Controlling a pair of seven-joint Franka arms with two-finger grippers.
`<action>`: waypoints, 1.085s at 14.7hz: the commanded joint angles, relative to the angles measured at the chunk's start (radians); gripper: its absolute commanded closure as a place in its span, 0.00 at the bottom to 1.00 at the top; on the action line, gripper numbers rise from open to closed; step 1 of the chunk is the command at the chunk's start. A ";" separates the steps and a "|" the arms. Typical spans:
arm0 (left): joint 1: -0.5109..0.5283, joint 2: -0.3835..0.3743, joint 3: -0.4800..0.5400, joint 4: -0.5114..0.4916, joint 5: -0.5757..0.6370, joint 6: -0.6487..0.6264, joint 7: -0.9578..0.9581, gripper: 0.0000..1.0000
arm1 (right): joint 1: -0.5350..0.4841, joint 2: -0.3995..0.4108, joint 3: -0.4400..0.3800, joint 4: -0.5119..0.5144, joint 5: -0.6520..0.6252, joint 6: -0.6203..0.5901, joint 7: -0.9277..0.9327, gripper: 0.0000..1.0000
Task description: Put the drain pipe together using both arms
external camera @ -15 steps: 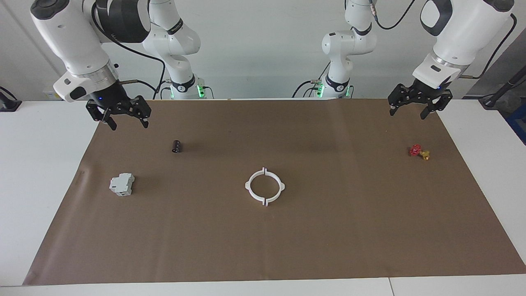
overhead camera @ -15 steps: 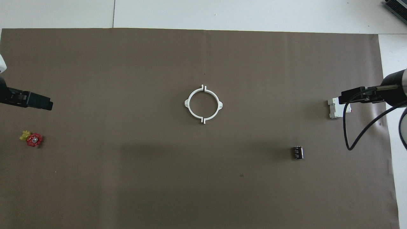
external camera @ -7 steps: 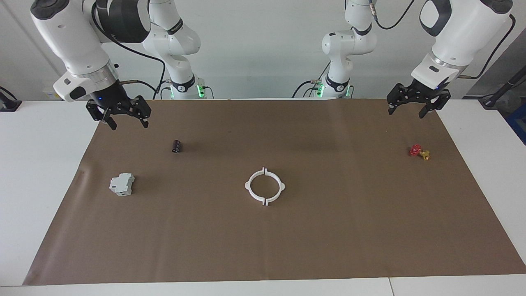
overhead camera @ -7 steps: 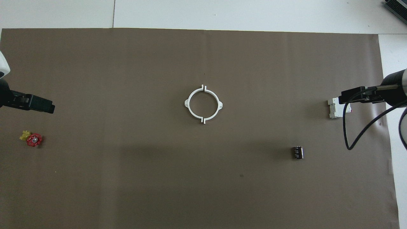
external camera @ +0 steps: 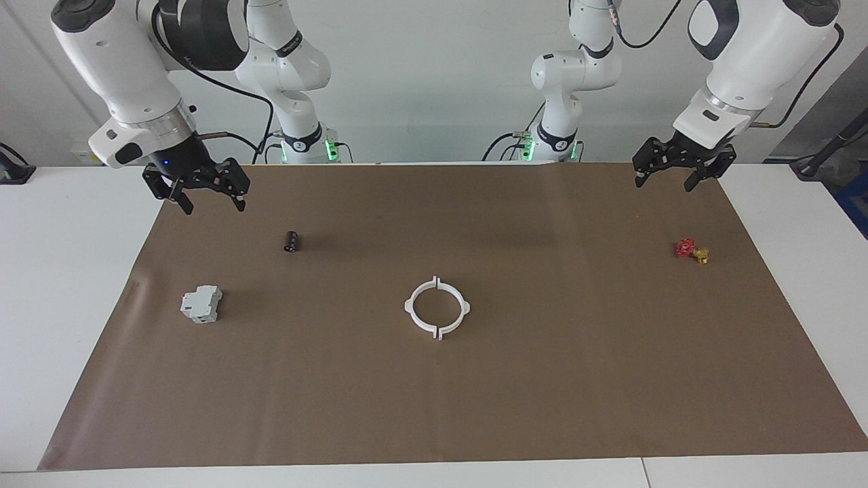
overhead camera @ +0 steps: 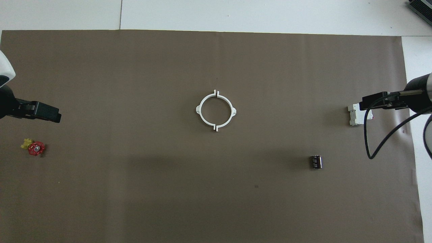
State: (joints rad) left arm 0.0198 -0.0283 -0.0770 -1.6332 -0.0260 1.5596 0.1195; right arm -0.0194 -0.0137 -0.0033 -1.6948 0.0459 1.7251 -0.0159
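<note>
No brand, label or writing could be read on anything from where I stood.

The drain pipe (external camera: 437, 307) lay flat near the middle of the brown paper sheet (external camera: 542, 393) that covered the white table (external camera: 61, 285). It was two thin white plastic half-rings set end to end as one ring, with a narrow slit showing at each joint and small flat tabs sticking outward; I could not tell whether the ends touched. Nothing held it, and both grippers were well apart from it.

The right gripper (external camera: 205, 196) hung over the paper toward the right arm's end of the table, its two black fingers spread apart and holding nothing. The left gripper (external camera: 666, 177) hung over the paper toward the left arm's end, fingers likewise parted and empty.

A grey boxy block (external camera: 201, 303) of moulded plastic sat toward the right arm's end, about as far from the robots as the right gripper. A small dark cylinder (external camera: 291, 241) lay on its side, nearer the robots than the block and the ring. A small valve (external camera: 692, 250), with a red wheel and a gold-coloured body, rested toward the left arm's end.
</note>
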 commanded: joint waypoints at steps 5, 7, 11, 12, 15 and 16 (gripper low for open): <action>0.008 -0.028 0.003 -0.004 -0.061 -0.013 -0.023 0.00 | -0.002 -0.012 0.011 -0.005 0.019 -0.010 0.040 0.00; 0.008 -0.027 0.000 0.001 -0.061 -0.021 -0.023 0.00 | -0.002 -0.012 0.014 -0.005 0.019 -0.013 0.040 0.00; 0.008 -0.025 -0.003 0.001 -0.060 -0.021 -0.024 0.00 | -0.002 -0.012 0.016 -0.005 0.019 -0.009 0.046 0.00; 0.008 -0.025 -0.004 0.001 -0.060 -0.021 -0.024 0.00 | -0.002 -0.012 0.017 -0.005 0.019 -0.009 0.047 0.00; 0.008 -0.027 -0.004 0.001 -0.060 -0.021 -0.024 0.00 | -0.002 -0.012 0.017 -0.005 0.019 -0.007 0.047 0.00; 0.008 -0.027 -0.004 0.001 -0.060 -0.021 -0.026 0.00 | -0.002 -0.012 0.017 -0.005 0.019 -0.007 0.047 0.00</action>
State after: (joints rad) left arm 0.0199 -0.0412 -0.0770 -1.6297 -0.0689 1.5568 0.1070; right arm -0.0188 -0.0137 0.0085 -1.6948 0.0463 1.7251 0.0080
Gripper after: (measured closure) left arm 0.000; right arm 0.000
